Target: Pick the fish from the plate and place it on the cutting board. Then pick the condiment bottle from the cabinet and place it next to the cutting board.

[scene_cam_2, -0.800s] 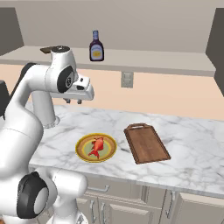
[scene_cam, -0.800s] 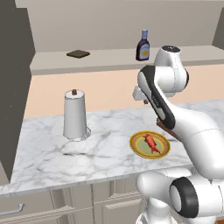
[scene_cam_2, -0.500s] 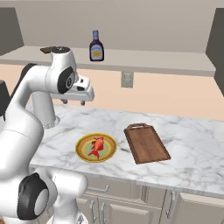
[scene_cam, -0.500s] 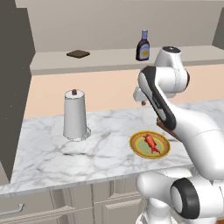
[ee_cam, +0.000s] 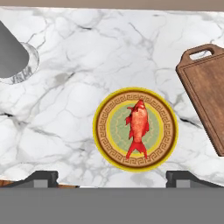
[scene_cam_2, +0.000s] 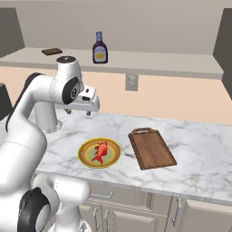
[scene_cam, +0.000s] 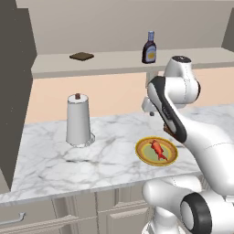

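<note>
Fish [ee_cam: 138, 127], small and red-orange, lies on the round yellow-rimmed plate [ee_cam: 168, 131]. We see the gripper [ee_cam: 111, 178] above the plate, fingers spread wide, holding nothing.

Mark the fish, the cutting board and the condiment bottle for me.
fish [ee_cam: 138, 127], hand view: middle of its red body, on the plate.
cutting board [scene_cam_2: 152, 149], right base view: centre of the brown surface.
condiment bottle [scene_cam: 149, 50], left base view: dark body, on the shelf ledge.
</note>
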